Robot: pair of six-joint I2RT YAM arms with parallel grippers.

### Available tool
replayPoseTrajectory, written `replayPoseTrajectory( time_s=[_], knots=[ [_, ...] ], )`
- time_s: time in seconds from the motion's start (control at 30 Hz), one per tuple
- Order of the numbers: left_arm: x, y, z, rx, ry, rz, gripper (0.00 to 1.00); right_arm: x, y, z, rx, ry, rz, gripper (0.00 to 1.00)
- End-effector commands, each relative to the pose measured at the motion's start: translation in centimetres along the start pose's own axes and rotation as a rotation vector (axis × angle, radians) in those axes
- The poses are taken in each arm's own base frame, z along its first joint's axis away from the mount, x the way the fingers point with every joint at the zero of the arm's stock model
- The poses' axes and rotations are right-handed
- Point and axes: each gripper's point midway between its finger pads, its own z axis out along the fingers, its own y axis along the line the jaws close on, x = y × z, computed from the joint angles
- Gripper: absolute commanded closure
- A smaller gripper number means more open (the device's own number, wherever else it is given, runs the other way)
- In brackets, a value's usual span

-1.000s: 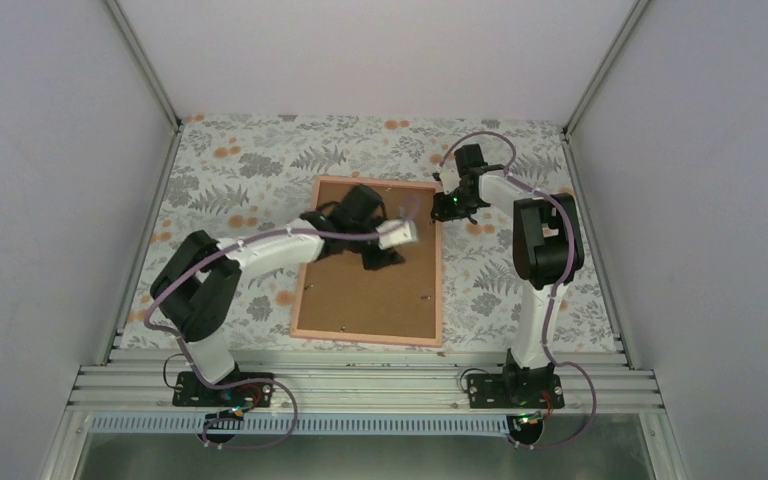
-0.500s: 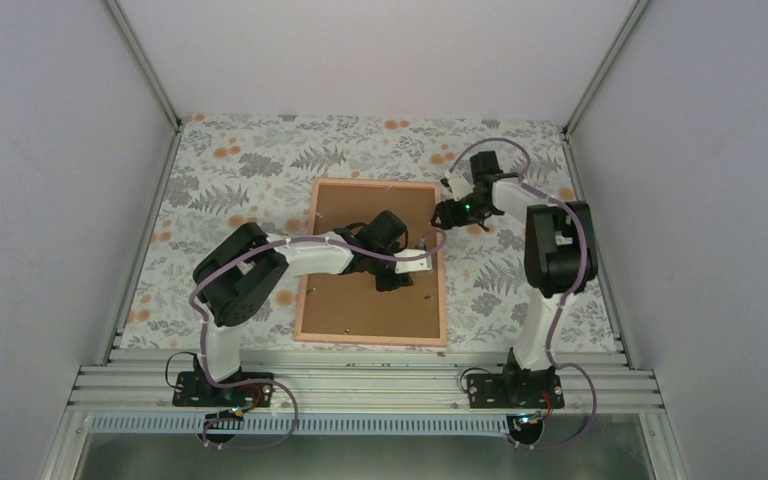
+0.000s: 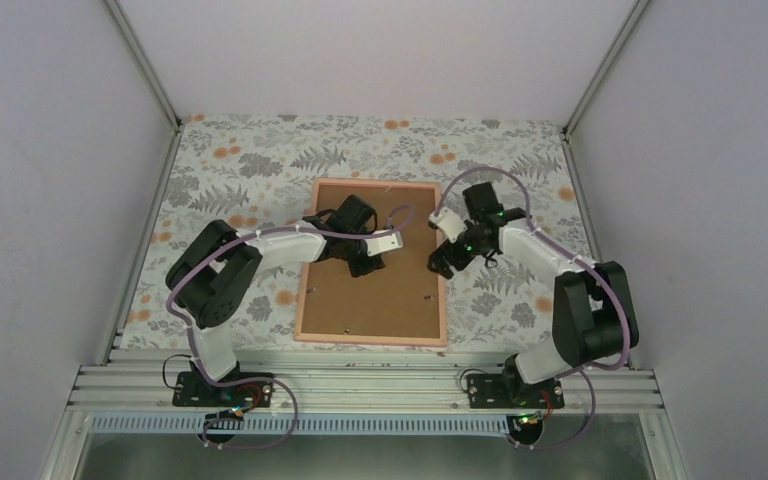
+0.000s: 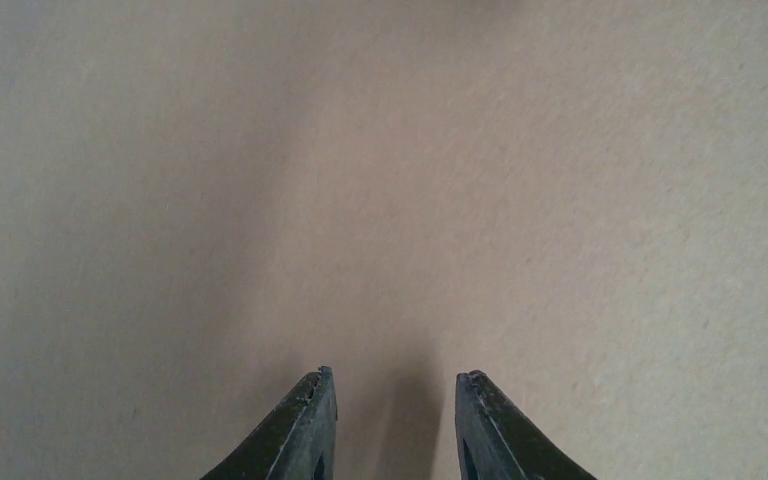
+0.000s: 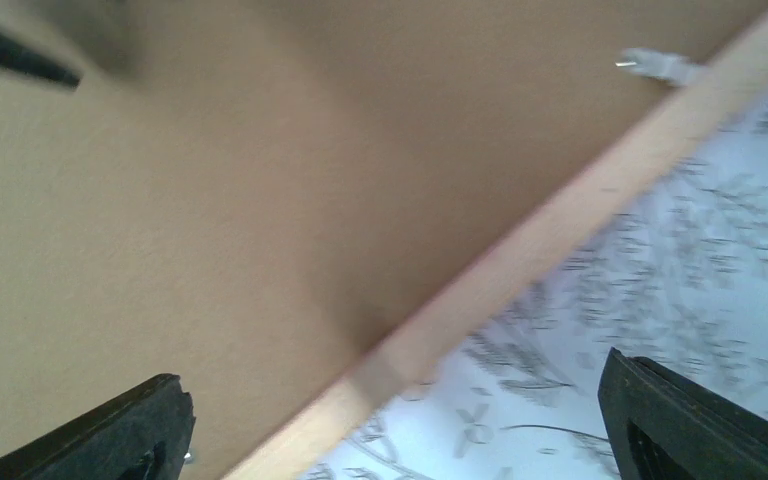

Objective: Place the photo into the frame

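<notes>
Broadly, the floral-covered table [image 3: 260, 160] carried the frame [image 3: 370, 339] near its middle, lying flat with a brown backing board [image 3: 370, 300] filling it. The photo could not be seen in any view. The left gripper [image 4: 393, 390] hung close over the board's upper part, fingers a narrow gap apart with nothing between them. The right gripper [image 5: 390, 400] hovered at the frame's right rail, fingers spread wide and empty. A small metal tab [image 5: 660, 67], perhaps a clip though blurred, sat just inside that rail.

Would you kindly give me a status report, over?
Left end effector narrowly open, empty, over backing. Right end effector wide open over frame edge. Photo not visible.
</notes>
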Motion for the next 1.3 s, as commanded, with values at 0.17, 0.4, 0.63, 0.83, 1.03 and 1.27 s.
replayPoseTrajectory(
  time_s=[0.17, 0.4, 0.63, 0.83, 1.03, 1.27],
  knots=[
    [1.4, 0.3, -0.9, -0.03, 0.008, -0.041, 0.69, 3.2, 1.8, 2.7, 0.062, 0.167, -0.033, 0.0],
    [1.9, 0.6, -1.0, -0.045, 0.014, -0.055, 0.69, 3.9, 3.1, 3.7, 0.084, 0.21, -0.077, 0.0],
    [2.2, 1.0, -0.9, -0.053, 0.02, -0.058, 0.69, 5.7, 4.1, 4.1, 0.082, 0.277, -0.125, 0.0],
    [3.1, 1.2, -0.8, -0.057, 0.034, -0.069, 0.69, 7.6, 4.4, 3.8, 0.074, 0.33, -0.175, 0.0],
    [3.7, 1.5, -0.7, -0.066, 0.045, -0.074, 0.69, 9.5, 4.6, 3.5, 0.072, 0.383, -0.2, 0.03],
    [4.0, 1.9, -0.7, -0.073, 0.053, -0.078, 0.69, 10.7, 4.0, 3.0, 0.113, 0.423, -0.22, 0.08]
  ],
)
